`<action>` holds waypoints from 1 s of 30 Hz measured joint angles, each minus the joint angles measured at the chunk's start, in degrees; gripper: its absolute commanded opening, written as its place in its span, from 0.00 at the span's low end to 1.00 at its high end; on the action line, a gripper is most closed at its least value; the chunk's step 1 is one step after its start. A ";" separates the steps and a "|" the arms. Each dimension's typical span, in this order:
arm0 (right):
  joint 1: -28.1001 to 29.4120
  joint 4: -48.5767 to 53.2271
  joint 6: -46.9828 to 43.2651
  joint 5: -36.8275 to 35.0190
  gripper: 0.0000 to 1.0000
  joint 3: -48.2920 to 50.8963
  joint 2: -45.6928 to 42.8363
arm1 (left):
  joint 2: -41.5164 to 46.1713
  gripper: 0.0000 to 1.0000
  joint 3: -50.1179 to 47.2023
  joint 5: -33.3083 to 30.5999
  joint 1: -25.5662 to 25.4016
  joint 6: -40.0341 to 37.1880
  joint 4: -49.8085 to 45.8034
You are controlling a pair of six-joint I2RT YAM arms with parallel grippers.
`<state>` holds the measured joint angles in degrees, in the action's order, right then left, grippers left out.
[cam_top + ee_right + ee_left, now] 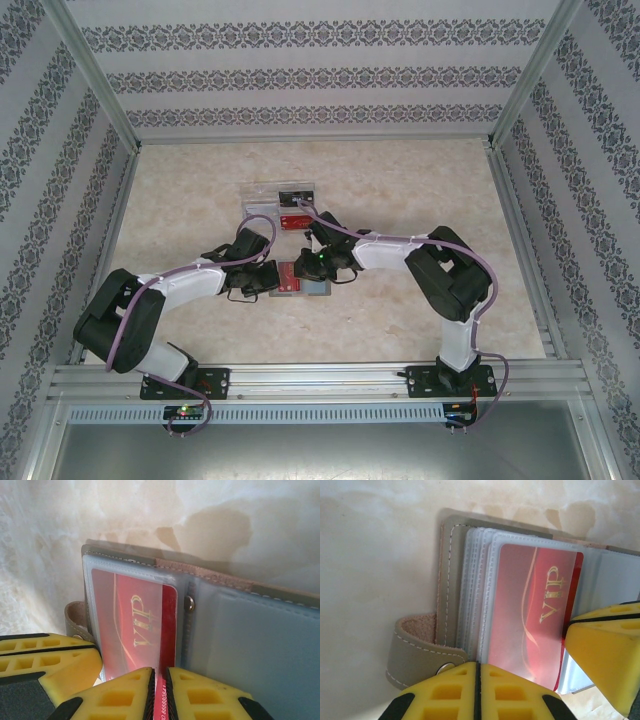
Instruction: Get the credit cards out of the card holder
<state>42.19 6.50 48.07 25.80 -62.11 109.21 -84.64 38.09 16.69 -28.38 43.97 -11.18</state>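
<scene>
The card holder [312, 288] lies open on the table between my two grippers, grey-brown [447, 580] with clear sleeves and a blue-grey inner side [250, 640]. A red credit card [132, 620] printed "VIP" sticks partway out of a clear sleeve [535, 610]. My right gripper [160, 672] is part open around that card's protruding edge, the card running between its jaws. My left gripper [478, 664] is shut, its tips pressed against the sleeves' edge beside the snap strap [415, 652]. Seen from above, the left gripper [268, 281] and right gripper [305, 266] meet over the holder.
A clear plastic tray [262, 203] stands behind the holder with a red card [292, 222] and a black card [294, 195] in it. Patterned walls and metal rails enclose the marbled table [400, 180].
</scene>
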 measured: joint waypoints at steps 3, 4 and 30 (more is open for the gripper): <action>-0.07 0.11 0.00 -0.26 0.15 0.02 -0.11 | 0.00 0.00 0.00 0.00 0.00 0.00 0.00; -0.07 0.15 0.00 -0.37 0.15 0.02 -0.11 | 0.00 0.00 0.00 -0.02 0.00 0.00 0.00; -0.07 0.11 -0.02 1.03 0.17 -0.15 0.48 | -0.02 0.00 0.00 0.00 0.00 0.00 0.00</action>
<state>42.13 6.61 48.05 26.83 -62.26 109.69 -84.66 38.09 16.69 -28.38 43.97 -11.18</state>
